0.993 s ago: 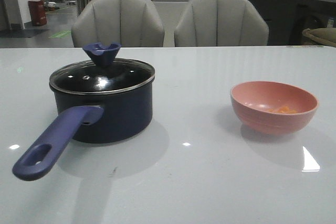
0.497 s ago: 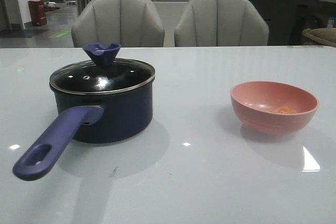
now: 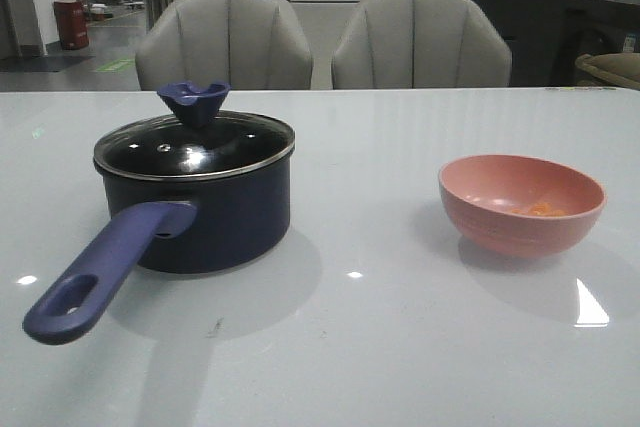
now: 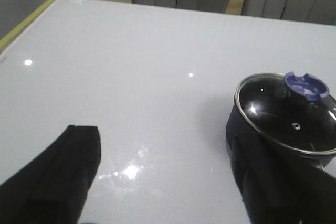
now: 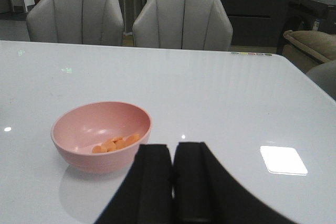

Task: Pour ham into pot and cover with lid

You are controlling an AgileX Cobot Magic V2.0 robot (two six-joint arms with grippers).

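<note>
Two claws hold nothing: left claw (image 4: pixel 167 174) wide, right claw (image 5: pixel 172 174) seemingly closed; lid (image 3: pixel 194 142) covers pot (image 3: pixel 213 217).

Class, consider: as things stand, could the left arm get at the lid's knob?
Probably yes. The left gripper is open, the knob stands exposed atop the lid, and only bare table lies between.

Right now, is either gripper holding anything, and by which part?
Nothing is held. The left gripper is open over bare table beside the pot; the right gripper is shut on nothing, short of the bowl.
</note>
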